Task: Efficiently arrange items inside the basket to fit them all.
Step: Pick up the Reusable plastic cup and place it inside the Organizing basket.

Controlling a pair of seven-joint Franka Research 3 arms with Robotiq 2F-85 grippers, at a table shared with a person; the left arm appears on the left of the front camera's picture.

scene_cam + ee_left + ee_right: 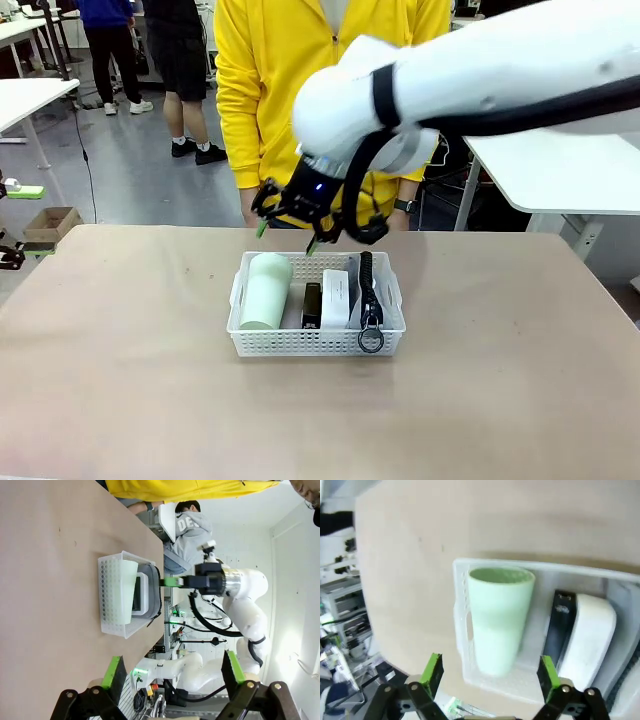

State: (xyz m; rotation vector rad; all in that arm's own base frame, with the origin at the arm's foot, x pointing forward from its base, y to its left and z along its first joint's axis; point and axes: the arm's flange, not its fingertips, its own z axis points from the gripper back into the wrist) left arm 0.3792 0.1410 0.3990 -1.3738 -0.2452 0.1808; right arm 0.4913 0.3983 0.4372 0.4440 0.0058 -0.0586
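Your shallow white lattice plastic basket (300, 343) sits mid-worktop (120, 380), holding, left to right, a pale green cup (266, 290) lying down, a slim black bar (312, 304), a small white box (337, 298) and a grey zip pouch (368, 290). Beyond it, your right gripper (288, 232) hovers with jaws spread, empty. Your left gripper (172, 672) is likewise spread, empty.

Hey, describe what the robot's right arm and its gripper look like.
The right arm is glossy white with rounded joints and a black band. A black cable loops down to the black right gripper, which has green pads and a small blue light.
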